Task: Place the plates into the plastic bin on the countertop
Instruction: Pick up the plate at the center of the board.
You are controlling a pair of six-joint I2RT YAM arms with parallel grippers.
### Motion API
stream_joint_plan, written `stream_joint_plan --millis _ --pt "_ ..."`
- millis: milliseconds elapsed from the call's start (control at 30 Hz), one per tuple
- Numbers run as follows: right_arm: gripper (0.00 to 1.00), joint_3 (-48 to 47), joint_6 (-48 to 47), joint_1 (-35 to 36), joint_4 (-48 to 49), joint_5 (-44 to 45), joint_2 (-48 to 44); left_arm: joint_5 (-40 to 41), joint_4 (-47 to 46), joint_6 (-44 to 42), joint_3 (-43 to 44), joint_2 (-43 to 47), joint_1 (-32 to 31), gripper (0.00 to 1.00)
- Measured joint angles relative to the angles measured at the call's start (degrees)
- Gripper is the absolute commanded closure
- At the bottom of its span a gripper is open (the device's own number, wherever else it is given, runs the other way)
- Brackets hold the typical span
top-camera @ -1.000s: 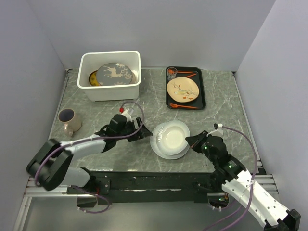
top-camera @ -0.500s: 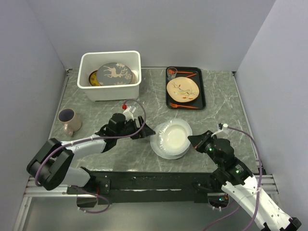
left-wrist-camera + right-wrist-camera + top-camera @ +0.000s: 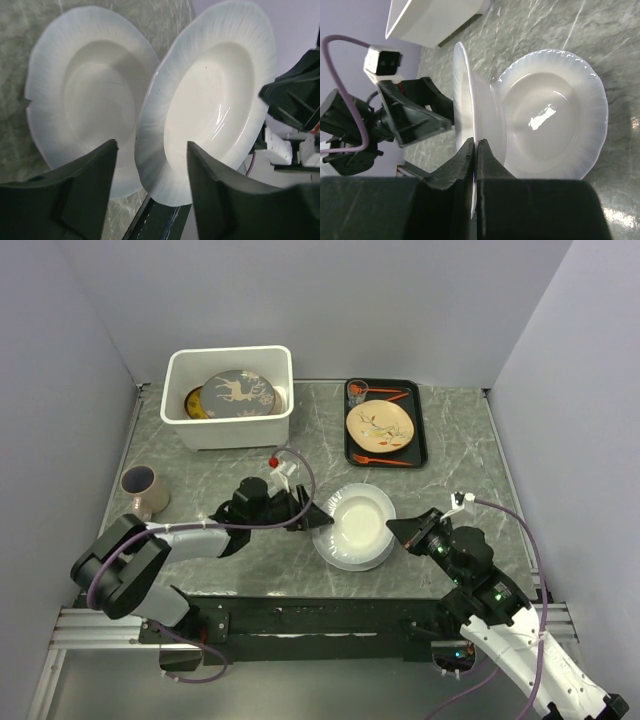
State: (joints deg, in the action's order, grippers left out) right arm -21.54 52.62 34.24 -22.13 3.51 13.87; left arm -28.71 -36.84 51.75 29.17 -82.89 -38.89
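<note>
Two white plates sit at the middle of the countertop [image 3: 440,470]. The lower plate [image 3: 335,550] [image 3: 85,95] [image 3: 550,125] lies flat. The upper plate [image 3: 360,520] [image 3: 210,95] is tilted up on edge, seen edge-on [image 3: 462,95] in the right wrist view. My right gripper [image 3: 397,531] [image 3: 476,146] is shut on its right rim. At the plate's left rim, my left gripper [image 3: 308,513] [image 3: 152,167] is open, one finger on each side of the rim. The plastic bin [image 3: 180,375] at the back left holds a dark deer plate [image 3: 238,390] and a brown one [image 3: 196,401].
A black tray [image 3: 418,435] at the back right carries a peach flower plate [image 3: 379,424] and orange cutlery. A grey mug [image 3: 143,489] stands at the left edge. The bin's corner [image 3: 435,20] shows in the right wrist view.
My left gripper has moved right until its fingers straddle the upper plate's left rim, and its jaws have narrowed. The right gripper has kept its hold and tilted the plate up more.
</note>
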Motion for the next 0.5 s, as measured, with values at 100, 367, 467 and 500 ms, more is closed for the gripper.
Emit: stream_joint_plan --millis 100,367,467,500 --pt "1.0 0.0 -0.02 0.0 0.7 -0.46 0.39 -0.15 -0.83 0.42 0.87 -2.36 -2.21 0.77" --pt "0.83 -0.13 -1.75 -0.66 -1.44 2.23 0.46 -2.51 -6.45 6.47 1.07 -3.45 -1.73 0.99" --pt "0.65 -0.39 -1.66 -0.63 -1.66 2.58 1.31 -2.29 -5.68 6.34 1.07 -2.56 -1.81 0.99" --pt "0.61 -0.52 -1.49 -0.66 -1.92 2.82 2.16 -2.08 -5.29 5.88 1.07 -1.81 -1.95 0.99"
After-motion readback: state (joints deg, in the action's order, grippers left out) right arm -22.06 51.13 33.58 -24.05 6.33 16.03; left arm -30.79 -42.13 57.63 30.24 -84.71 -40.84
